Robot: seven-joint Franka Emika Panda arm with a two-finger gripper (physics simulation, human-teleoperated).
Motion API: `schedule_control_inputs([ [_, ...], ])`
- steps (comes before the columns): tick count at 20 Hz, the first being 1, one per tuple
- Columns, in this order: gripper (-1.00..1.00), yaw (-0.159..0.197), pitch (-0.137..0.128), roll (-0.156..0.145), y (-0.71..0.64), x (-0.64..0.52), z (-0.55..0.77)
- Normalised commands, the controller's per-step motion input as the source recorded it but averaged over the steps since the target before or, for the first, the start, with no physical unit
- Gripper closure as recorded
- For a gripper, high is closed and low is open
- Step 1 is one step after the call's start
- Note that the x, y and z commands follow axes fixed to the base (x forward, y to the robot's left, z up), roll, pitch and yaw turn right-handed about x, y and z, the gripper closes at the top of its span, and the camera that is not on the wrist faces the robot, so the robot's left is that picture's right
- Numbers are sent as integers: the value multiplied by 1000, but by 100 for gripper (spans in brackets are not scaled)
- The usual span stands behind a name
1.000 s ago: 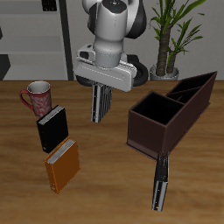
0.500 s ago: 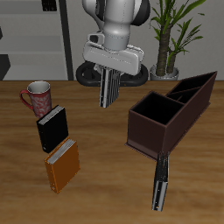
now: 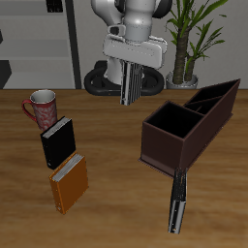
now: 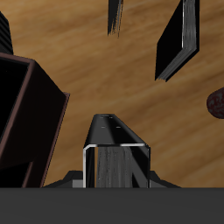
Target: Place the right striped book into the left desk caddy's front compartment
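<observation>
The claw (image 3: 132, 66) grips the striped book (image 3: 130, 82), now lifted higher and nearer the caddy (image 3: 189, 124), ready for carrying over its front compartment (image 3: 172, 122).

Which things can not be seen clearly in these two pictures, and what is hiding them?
- Gripper fingers: exterior view, covered by the right striped book and the gripper body.
- Floor of the front compartment of the left desk caddy: exterior view, in shadow behind its walls.
- Caddy in the wrist view: cut off by the picture edge.
- Mug: wrist view, cut off by the edge.
</observation>
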Motion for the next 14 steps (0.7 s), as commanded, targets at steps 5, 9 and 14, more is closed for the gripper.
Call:
schedule_control_inputs([
  [5,100,1,-25,61,322,-397,3],
  [9,100,-5,-5,8,187,-276,-41],
  [14,100,-5,3,32,244,-217,19],
])
